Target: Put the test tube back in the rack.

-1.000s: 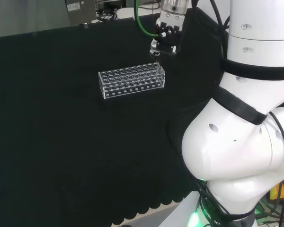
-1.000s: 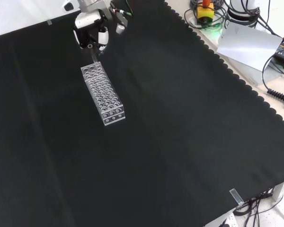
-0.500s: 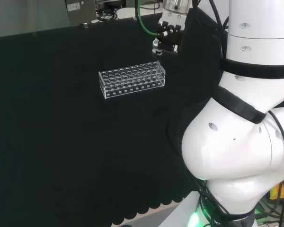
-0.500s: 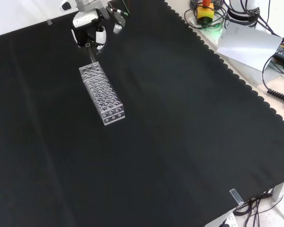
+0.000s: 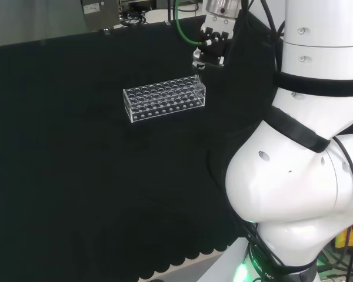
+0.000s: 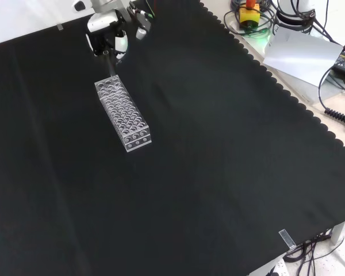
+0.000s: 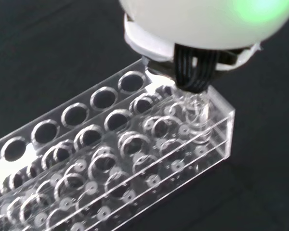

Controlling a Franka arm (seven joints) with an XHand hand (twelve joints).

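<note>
A clear plastic rack [image 5: 163, 98] with several rows of holes lies on the black cloth, seen lengthwise in the front view [image 6: 123, 113]. The hand [image 5: 210, 46] hangs just above the rack's right end in the head view, which is the far end in the front view [image 6: 106, 34]. Its fingers [image 7: 195, 72] are pinched on a thin clear test tube [image 7: 196, 109]. The tube points straight down, with its lower end at a hole at the rack's end [image 7: 111, 159]. In the front view the tube [image 6: 111, 68] shows as a thin line between hand and rack.
The cloth's scalloped edge runs along the right in the front view. Beyond it lie a yellow and red button box [image 6: 250, 14], cables and a white sheet [image 6: 299, 49]. A small clear clip [image 6: 286, 238] sits at the cloth's near corner. The arm's white links [image 5: 300, 147] stand at the head view's right.
The hand has stayed at about the same height with the tube, drifting right in the head view. In the front view the rack's far end has shifted slightly to the left.
</note>
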